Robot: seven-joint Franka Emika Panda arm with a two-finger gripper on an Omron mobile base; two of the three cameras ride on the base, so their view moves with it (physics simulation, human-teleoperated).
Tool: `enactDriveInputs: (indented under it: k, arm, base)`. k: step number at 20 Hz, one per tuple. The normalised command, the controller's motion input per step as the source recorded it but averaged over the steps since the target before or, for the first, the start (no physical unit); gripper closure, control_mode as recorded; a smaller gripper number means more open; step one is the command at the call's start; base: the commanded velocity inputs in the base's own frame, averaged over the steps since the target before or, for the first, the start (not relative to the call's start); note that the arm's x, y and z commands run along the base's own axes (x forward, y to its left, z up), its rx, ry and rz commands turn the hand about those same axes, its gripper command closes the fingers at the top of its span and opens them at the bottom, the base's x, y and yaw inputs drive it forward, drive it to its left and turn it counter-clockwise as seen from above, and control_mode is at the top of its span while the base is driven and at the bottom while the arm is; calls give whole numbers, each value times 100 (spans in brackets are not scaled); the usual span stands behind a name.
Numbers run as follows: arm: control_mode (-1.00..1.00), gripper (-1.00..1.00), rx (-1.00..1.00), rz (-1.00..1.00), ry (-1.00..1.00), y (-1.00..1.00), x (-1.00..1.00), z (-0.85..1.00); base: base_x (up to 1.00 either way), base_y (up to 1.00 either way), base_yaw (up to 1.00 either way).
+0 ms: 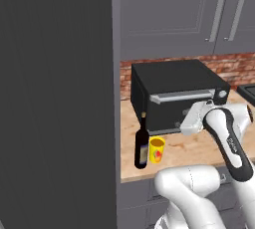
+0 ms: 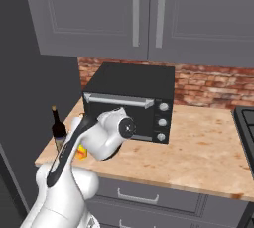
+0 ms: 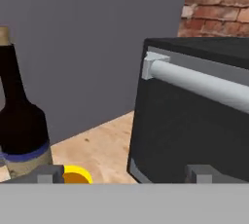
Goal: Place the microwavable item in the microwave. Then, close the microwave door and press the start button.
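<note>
The small yellow cup (image 1: 157,149) with red-orange marks stands upright on the wooden counter (image 1: 199,148), just beside the dark bottle (image 1: 142,143).

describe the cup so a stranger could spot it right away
Find the black toaster oven on the wooden counter. Near the counter's front edge, left of the oven, a dark wine bottle stands; the small yellow cup sits right beside it, shorter, with red-orange marks.

yellow cup (image 1: 157,149): 1 | wine bottle (image 1: 142,143): 1 | black toaster oven (image 1: 174,93): 1, with 1 silver bar handle (image 2: 119,100) and 3 round knobs (image 2: 161,121) | upper cabinet doors: 2, with 2 vertical handles (image 2: 148,14) | wooden table (image 2: 198,147): 1 | drawer pulls (image 2: 138,198): 2
</note>
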Motion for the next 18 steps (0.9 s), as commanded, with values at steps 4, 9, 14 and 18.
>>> enactDriveInputs:
  k: [4, 9, 14, 18]
  arm:
    - [-100, -100, 0, 40, -15, 0, 30, -17]
    - [-100, -100, 0, 21, -7, 1, 13, -13]
    - [-100, -100, 5, 12, 1, 0, 6, -23]
    - [-100, -100, 7, 15, 0, 0, -3, -21]
  base:
    - [0, 0, 0]
    - [0, 0, 0]
    - [0, 0, 0]
    - [0, 0, 0]
